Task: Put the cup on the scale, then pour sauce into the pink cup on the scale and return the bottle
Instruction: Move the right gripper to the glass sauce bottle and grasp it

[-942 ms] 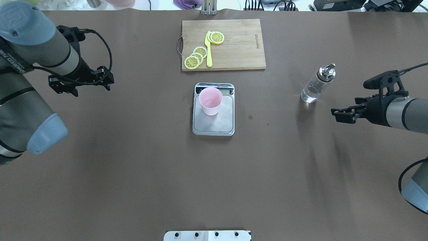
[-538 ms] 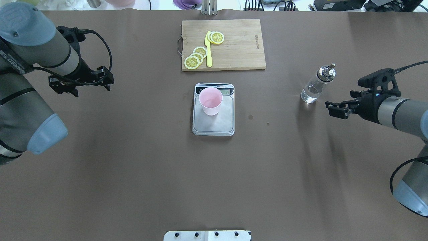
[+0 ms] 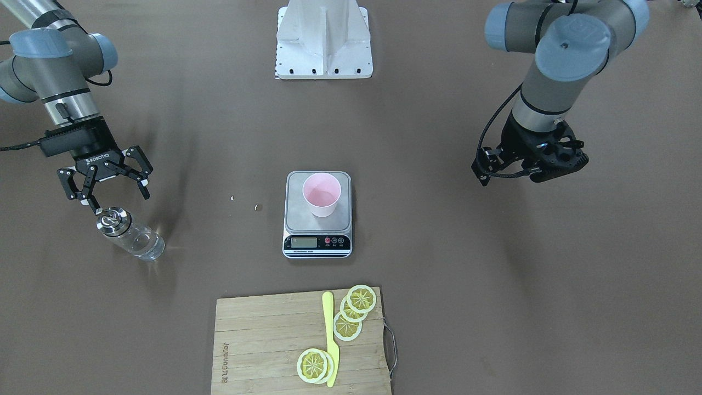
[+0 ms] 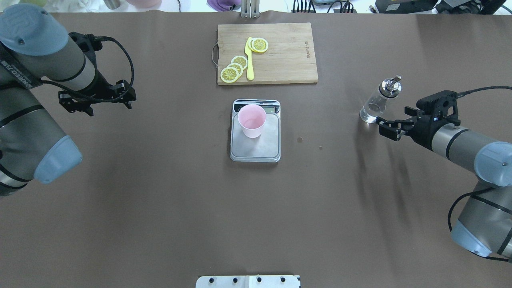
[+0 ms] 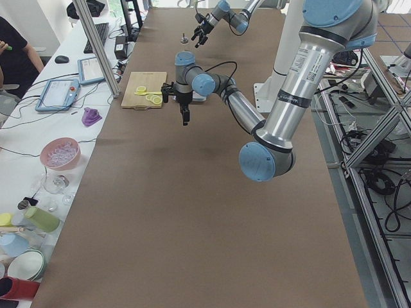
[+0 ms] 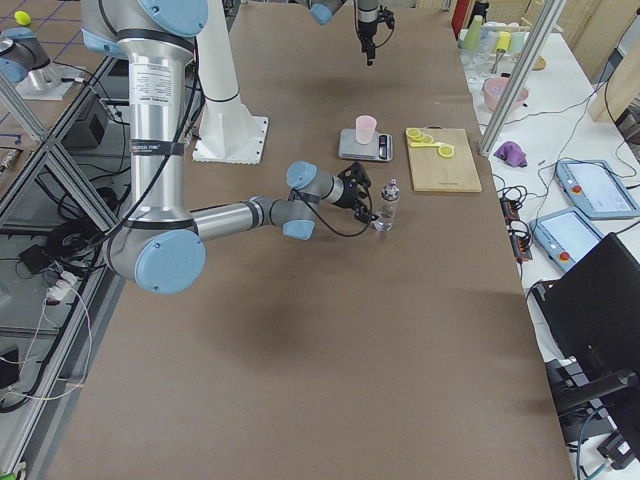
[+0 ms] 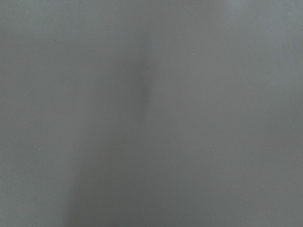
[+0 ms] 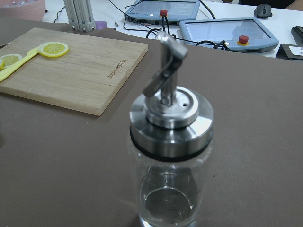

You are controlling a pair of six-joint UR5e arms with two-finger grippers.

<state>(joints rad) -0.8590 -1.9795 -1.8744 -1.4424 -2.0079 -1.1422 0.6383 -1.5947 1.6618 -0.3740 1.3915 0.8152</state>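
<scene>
The pink cup (image 4: 252,120) stands upright on the back half of the scale (image 4: 264,147); both also show in the front-facing view, the cup (image 3: 322,193) and the scale (image 3: 296,216). The clear glass bottle (image 4: 377,103) with its metal cap and spout stands upright on the table, right of the scale. My right gripper (image 4: 385,127) is open and empty, level with the bottle and just short of it (image 3: 129,234). The right wrist view shows the bottle (image 8: 169,161) close and centred. My left gripper (image 4: 96,105) hangs open and empty over the table at far left.
A wooden cutting board (image 4: 280,64) with lemon slices (image 4: 234,69) and a yellow knife (image 4: 249,60) lies behind the scale. The robot's base plate (image 4: 248,281) is at the near table edge. The left wrist view shows only brown table.
My right gripper has moved left and forward toward the bottle and now sits right beside it. The left arm, cup, scale and bottle have not moved.
</scene>
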